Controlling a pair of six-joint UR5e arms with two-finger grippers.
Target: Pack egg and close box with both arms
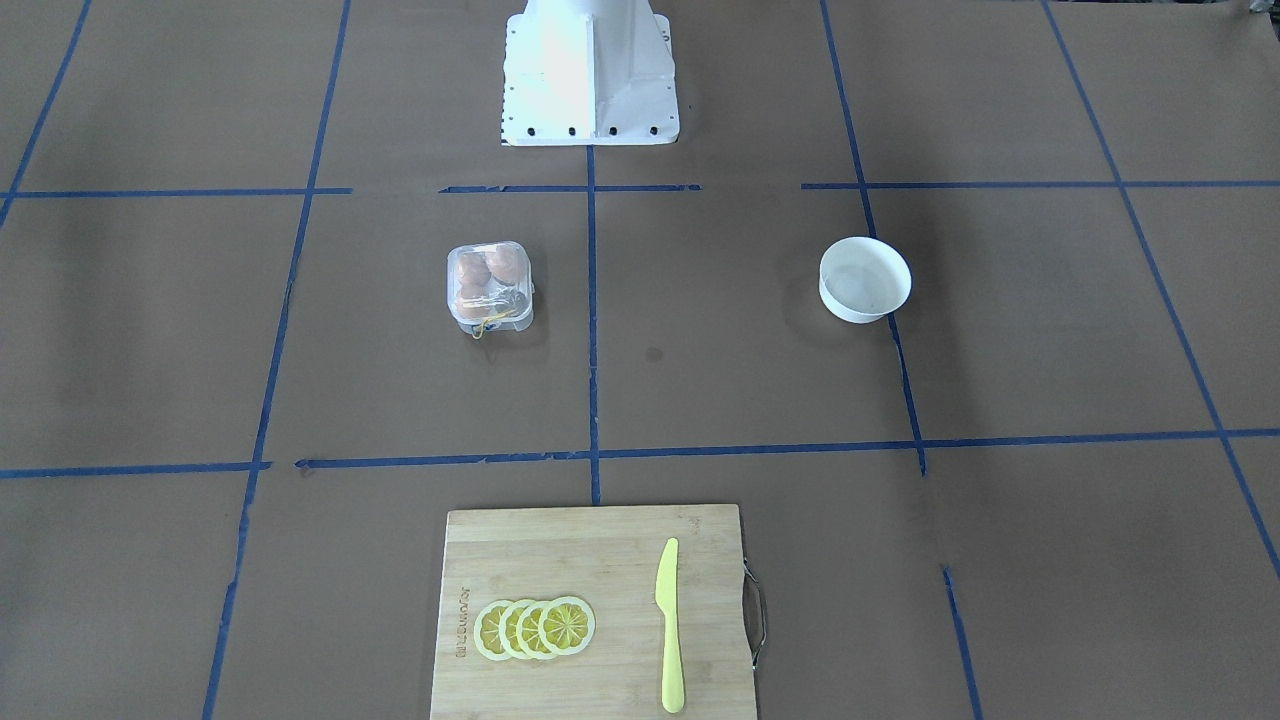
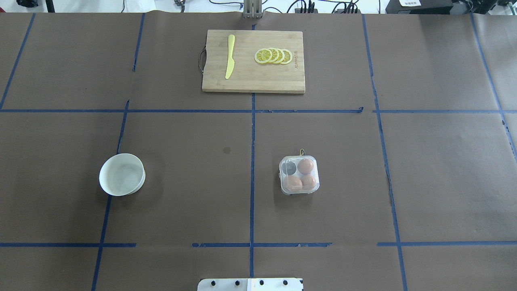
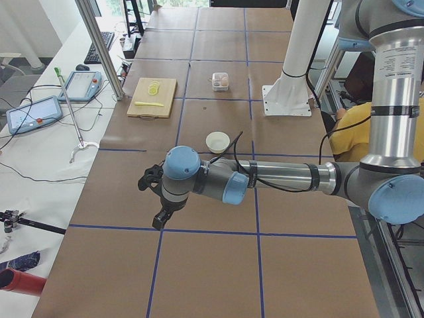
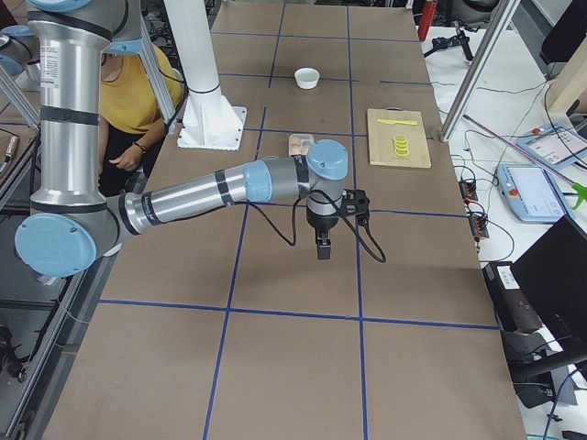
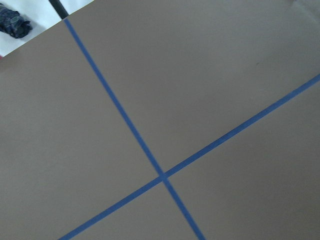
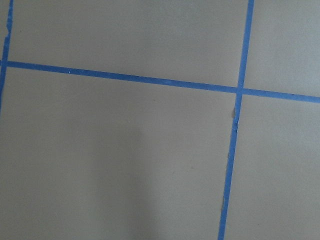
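Small clear plastic egg box (image 2: 299,175) on desk (image 2: 194,202), well apart from round white bowl (image 2: 122,174), across the centre tape line from it. Three orange-brown eggs (image 2: 305,165) in cups, fourth bare. Left gripper (image 3: 159,222), right gripper (image 4: 323,252): both well away from bowl, holding nothing; side views only, can't tell opening. Risk: lid latch unreadable through clear plastic. Pressing it unseated could crack an egg or skid the box.
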